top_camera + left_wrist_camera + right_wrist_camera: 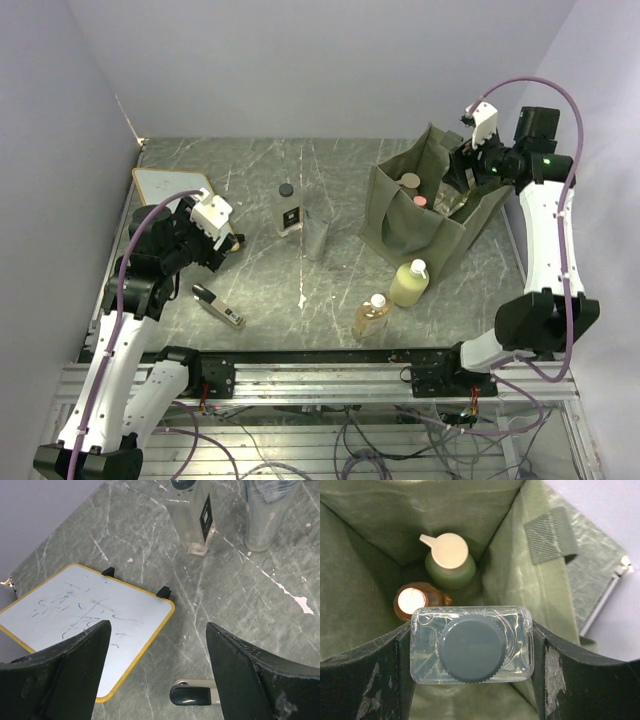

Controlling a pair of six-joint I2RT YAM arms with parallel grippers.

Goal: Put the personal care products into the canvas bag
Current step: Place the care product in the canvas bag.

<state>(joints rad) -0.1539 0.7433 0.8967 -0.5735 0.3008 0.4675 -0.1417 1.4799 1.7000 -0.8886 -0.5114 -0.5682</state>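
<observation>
Clear bottle (472, 642) is pinched in my right hand (472, 662) above the canvas bag (388, 218), upper right of top view. Lower it straight, clear of the green bottle (450, 565) and amber bottle (415, 602) inside, before letting go. Square-shouldered, dark grey ribbed cap; left hand (157, 630) gapes empty.

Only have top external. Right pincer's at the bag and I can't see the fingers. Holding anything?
Observer: Yes. The right wrist view shows the right pincer shut on a clear bottle with a dark cap, held over the open canvas bag.
Operator: What's under it in there?
Observer: A green bottle with a cream cap and an amber bottle, both cap-up inside.
Operator: And the left side?
Observer: The left pincer is open with nothing between its fingers; the white board lies on the table below it.
</observation>
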